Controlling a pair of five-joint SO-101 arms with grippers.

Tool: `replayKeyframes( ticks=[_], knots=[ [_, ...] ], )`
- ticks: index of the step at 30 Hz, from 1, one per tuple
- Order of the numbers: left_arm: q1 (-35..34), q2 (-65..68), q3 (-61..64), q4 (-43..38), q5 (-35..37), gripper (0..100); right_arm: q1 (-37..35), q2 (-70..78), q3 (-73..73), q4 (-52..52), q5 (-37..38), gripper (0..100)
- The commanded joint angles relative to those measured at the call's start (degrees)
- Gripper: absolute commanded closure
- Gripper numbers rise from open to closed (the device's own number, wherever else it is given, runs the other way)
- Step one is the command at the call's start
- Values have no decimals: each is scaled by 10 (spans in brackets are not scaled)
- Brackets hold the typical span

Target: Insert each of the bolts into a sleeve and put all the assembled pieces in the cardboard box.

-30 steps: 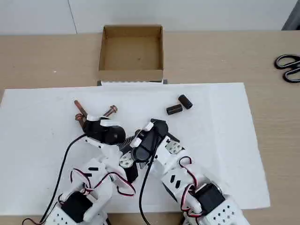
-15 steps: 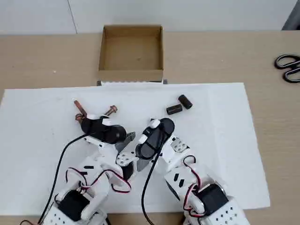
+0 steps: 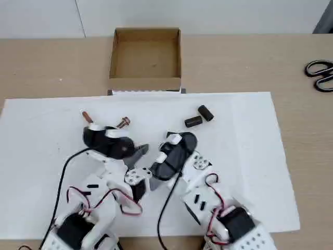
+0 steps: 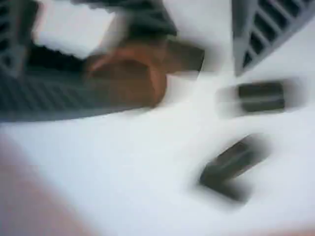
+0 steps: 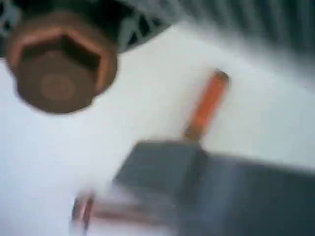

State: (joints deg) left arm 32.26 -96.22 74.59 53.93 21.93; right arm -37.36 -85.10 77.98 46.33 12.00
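**Fig.: two arms over a white sheet, seen from the near side.**

**High view.** The L gripper (image 3: pixel 139 152) and R gripper (image 3: pixel 158 167) are near-centre on the sheet (image 3: pixel 250 172), tips just beside each other. The left bolt (image 3: pixel 87 115) and mid bolt (image 3: pixel 123 123) lie just far of the L gripper. The near sleeve (image 3: pixel 193 121) and far sleeve (image 3: pixel 205 112) lie close together, far-right of the R gripper and apart from it. The box (image 3: pixel 145 83) stands open side up on the table (image 3: pixel 47 62), at the sheet's far edge.

**Wrist views add.**
- R wrist: the held bolt (image 5: pixel 59 64) shows hex head toward the lens, w/ dark ribbed jaw parts around it. The R fingers appear to pinch it, as far as blur allows. Both loose bolts lie on the sheet beyond.
- L wrist: the L fingers are spread, one at each side, well apart. The copper held bolt lies against one jaw only. Its tip looks dark, and blur hides whether a sleeve sits on it. Both loose sleeves show on the sheet beyond.

**Edges and room.** A broad strip of sheet runs from the sleeves to the right edge, and another from the bolts to the left edge. A band of sheet lies between the sleeves and the box. The scissors (image 3: pixel 318 74) lie on the table far right, off the sheet and well apart from the rest.
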Motion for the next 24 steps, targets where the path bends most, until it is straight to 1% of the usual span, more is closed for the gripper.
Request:
replayKeyframes(
  ticks=[1,4,9,11,12,15,16,17,19,22,24],
  knots=[
    [-12,-1,-65,-2,-1,718,5,-2,-6,-11,3,997],
    [-30,-1,-76,0,-1,718,5,-2,-6,-11,3,997],
    [-31,-1,-76,-2,1,725,5,-2,-6,-11,3,997],
    [-33,-2,-77,-3,-1,776,5,-2,-6,-11,3,997],
    [-42,-2,-77,-4,-1,820,5,-2,-6,-11,3,997],
    [-84,-2,-74,-22,-1,988,5,-2,-6,-11,3,997],
    [-104,-2,-74,-27,-1,997,5,-2,-6,-11,3,997],
    [-124,-2,-73,-30,-1,979,6,-2,-7,-11,3,997],
    [-162,2,-72,-31,-1,997,6,-2,-9,-11,3,997],
    [-212,2,-41,-30,-4,994,23,-1,-11,-16,-6,997],
    [-245,2,-13,-27,-37,994,44,3,-18,-21,-29,997]
  ],
)
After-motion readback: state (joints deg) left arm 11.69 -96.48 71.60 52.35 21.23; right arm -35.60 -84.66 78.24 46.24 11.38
